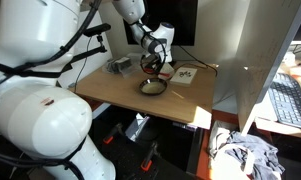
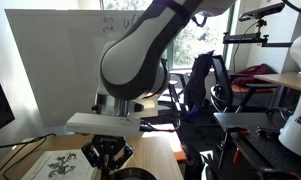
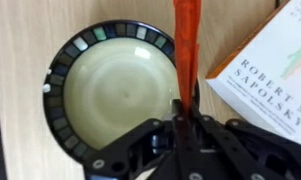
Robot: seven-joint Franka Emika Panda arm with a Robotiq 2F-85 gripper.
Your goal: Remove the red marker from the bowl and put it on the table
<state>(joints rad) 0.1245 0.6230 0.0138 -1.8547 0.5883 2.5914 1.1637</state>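
gripper (image 3: 182,128) over the bowl (image 3: 58,80), fingers (image 3: 153,133) nearly together, clamped on the red marker (image 3: 186,45); marker crosses the bowl rim, book (image 3: 265,70) beside it.

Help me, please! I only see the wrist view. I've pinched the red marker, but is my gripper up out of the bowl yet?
Observer: In an exterior view the gripper hangs over the bowl, fingertips above the rim as far as I can tell.
Operator: Is anything else on the table besides the book?
Observer: Yes, a clear container stands on the table, on the bowl's side away from the book.
Operator: Where could I put the red marker?
Observer: Probably on the bare wood that shows between the bowl and the table edge nearest that exterior camera.
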